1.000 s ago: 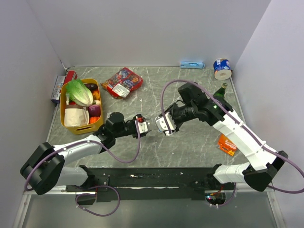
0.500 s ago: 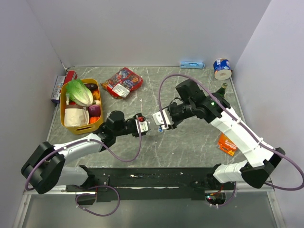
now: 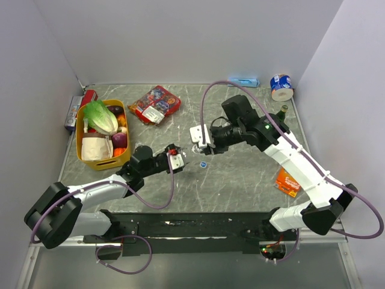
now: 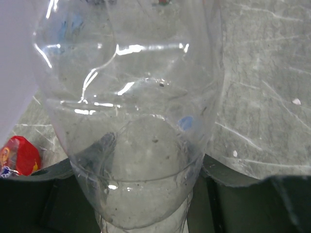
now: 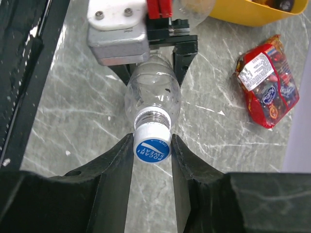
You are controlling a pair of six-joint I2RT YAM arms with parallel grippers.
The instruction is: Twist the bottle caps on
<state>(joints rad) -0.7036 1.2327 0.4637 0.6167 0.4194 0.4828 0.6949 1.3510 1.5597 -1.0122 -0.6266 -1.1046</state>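
Near-centre of the table (image 3: 240, 174), left gripper (image 5: 153, 63) clamps the clear bottle (image 5: 151, 92), its mouth pointing right. Right gripper (image 5: 151, 143) pinches the blue cap (image 5: 151, 150) at that mouth. Best bet: square the cap to the threads, press lightly, then twist.

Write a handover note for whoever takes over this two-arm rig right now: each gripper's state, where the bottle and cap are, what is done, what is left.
Left gripper: shut on the body of the clear bottle, its mouth toward the right arm.
Right gripper: shut on the blue bottle cap, which sits at the bottle's mouth.
Done: cap brought to the mouth.
Left: bare neck threads show behind the cap, so it is not screwed home; turn it down fully, then let go. A second bottle, of dark glass, is visible at the back right; a second cap is not clearly visible.
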